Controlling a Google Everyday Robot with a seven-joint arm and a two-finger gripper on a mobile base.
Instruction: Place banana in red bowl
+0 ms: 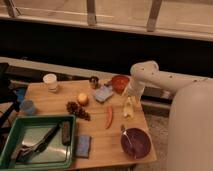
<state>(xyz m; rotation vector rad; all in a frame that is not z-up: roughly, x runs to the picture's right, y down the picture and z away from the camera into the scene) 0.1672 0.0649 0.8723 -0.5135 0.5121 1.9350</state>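
Wooden table (50, 102), white arm (150, 75) bent downward, jaws over banana (128, 110) near red bowl (120, 82); spread cannot be told

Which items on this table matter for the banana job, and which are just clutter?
Job: banana, red bowl, gripper just above the banana.
Clutter: red pepper, round fruit, purple bowl, green tray, blue sponge, white cup.

The table (55, 102) holds two bowls, the red bowl (120, 82) and a purple bowl (136, 142), one banana (128, 110), one red pepper (109, 117) and one round yellow fruit (82, 99). There is one green tray (40, 119). The one gripper (131, 97) is just above the banana.
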